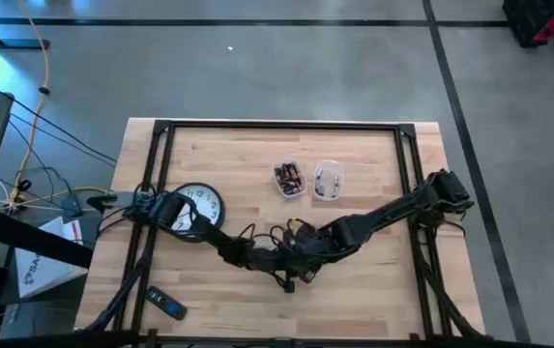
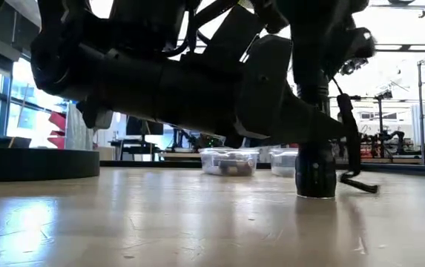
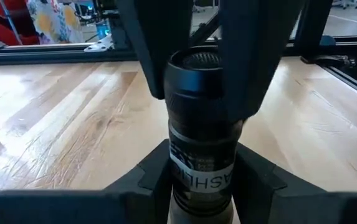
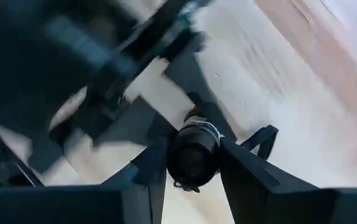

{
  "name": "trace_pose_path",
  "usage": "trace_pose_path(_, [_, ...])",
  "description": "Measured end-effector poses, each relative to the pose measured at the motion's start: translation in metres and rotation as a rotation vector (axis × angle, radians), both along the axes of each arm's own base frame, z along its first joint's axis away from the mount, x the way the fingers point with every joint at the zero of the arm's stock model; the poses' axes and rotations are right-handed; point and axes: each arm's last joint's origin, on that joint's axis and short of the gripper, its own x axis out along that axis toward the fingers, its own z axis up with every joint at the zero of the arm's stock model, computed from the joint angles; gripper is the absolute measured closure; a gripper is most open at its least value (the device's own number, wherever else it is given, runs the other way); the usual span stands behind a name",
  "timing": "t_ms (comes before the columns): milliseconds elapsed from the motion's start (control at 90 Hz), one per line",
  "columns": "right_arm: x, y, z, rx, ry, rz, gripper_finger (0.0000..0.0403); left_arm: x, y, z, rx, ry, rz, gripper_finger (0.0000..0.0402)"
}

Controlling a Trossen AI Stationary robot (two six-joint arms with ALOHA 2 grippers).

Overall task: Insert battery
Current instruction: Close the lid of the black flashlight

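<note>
Now both grippers are clamping the black cylindrical flashlight [image 3: 200,149] over the worktop's [image 1: 373,290] near middle: left gripper [image 3: 200,186] steadying, right gripper [image 4: 192,163] should be keeping its end aligned.

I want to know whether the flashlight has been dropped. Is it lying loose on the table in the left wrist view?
No. The left gripper is shut on the flashlight, its fingers pressing both sides.
</note>
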Motion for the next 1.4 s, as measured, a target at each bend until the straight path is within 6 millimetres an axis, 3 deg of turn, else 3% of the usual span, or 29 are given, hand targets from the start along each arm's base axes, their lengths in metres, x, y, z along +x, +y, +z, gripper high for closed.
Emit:
trace_pose_path(178, [0.002,-0.002,0.001,0.045,-0.004,-0.065,0.0274,0.000,0.001,0.000,0.007,0.006,-0.005,0.0298])
trace_pose_path(300, [0.000,-0.004,0.007,0.052,-0.013,0.061,0.0258,0.000,0.001,0.000,0.011,0.006,-0.007,0.0298])
trace_pose_path(489, [-0.001,-0.015,0.020,-0.020,-0.074,0.462,0.0228,0.000,0.001,0.000,-0.002,0.005,-0.003,0.0298])
trace_pose_path(611, [-0.001,-0.018,0.021,-0.105,-0.107,0.813,0.0218,0.000,0.001,0.000,-0.006,0.005,-0.002,0.0298])
trace_pose_path(778, [-0.008,-0.012,0.019,-0.254,-0.115,1.392,0.0218,0.000,0.001,0.000,-0.006,0.005,-0.001,0.0298])
trace_pose_path(889, [-0.009,-0.006,0.020,-0.382,-0.138,1.622,0.0218,0.000,0.001,0.000,-0.006,0.005,-0.001,0.0298])
trace_pose_path(1056, [-0.005,-0.002,0.021,-0.487,-0.184,1.760,0.0218,0.000,0.001,-0.001,-0.006,0.005,-0.001,0.0298])
trace_pose_path(1256, [-0.003,-0.001,0.006,-0.458,-0.130,1.860,0.0221,0.000,0.001,-0.001,-0.007,0.005,-0.002,0.0298])
trace_pose_path(1400, [-0.001,0.000,0.002,-0.451,-0.122,1.871,0.0248,0.000,0.001,0.000,-0.007,0.005,-0.002,0.0298])
